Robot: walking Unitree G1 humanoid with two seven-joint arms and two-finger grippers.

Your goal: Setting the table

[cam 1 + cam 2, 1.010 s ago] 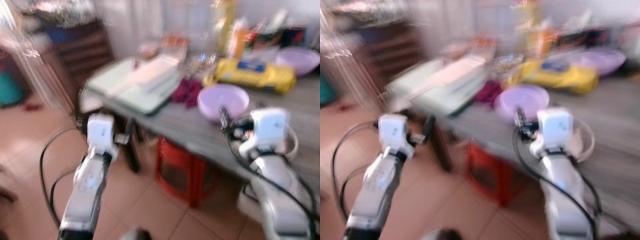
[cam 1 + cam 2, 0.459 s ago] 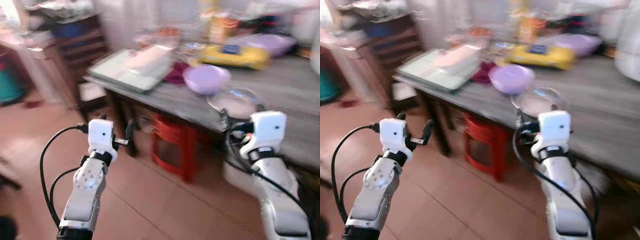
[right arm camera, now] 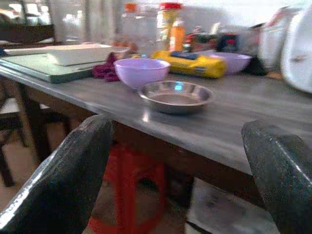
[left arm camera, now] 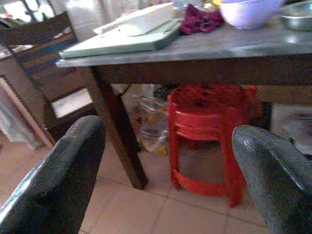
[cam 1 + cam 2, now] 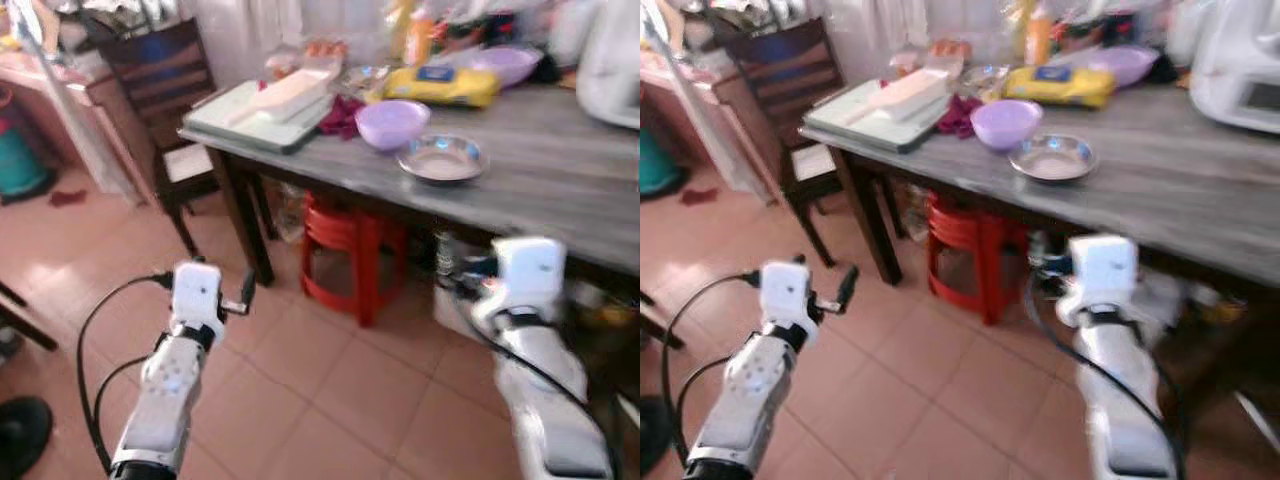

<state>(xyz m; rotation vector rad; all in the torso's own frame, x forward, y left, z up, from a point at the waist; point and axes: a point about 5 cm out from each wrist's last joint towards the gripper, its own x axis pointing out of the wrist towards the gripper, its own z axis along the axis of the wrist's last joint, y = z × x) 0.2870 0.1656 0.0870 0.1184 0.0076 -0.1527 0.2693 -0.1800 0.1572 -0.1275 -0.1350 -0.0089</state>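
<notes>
A steel bowl [image 5: 442, 160] sits on the grey wooden table [image 5: 560, 190], just beside a lilac plastic bowl [image 5: 392, 122]; the right wrist view has both, the steel bowl [image 3: 175, 96] nearer than the lilac bowl [image 3: 141, 71]. My right gripper [image 3: 175, 161] is open and empty, held higher than the table's front edge and short of it [image 5: 450, 262]. Over the tiled floor in front of the table corner, my left gripper [image 4: 165, 165] is likewise open and empty [image 5: 232, 288].
A green tray with a white board [image 5: 265, 105], a yellow pack [image 5: 440, 85], a second lilac bowl [image 5: 505, 65], bottles and a white appliance [image 5: 612, 60] crowd the table. A red stool [image 5: 350, 250] stands beneath it, a dark chair [image 5: 165, 95] at its left end.
The whole view has drawn back from the table. The steel bowl, close by my right gripper before, now stands farther off on the tabletop, and both grippers are over the floor.
</notes>
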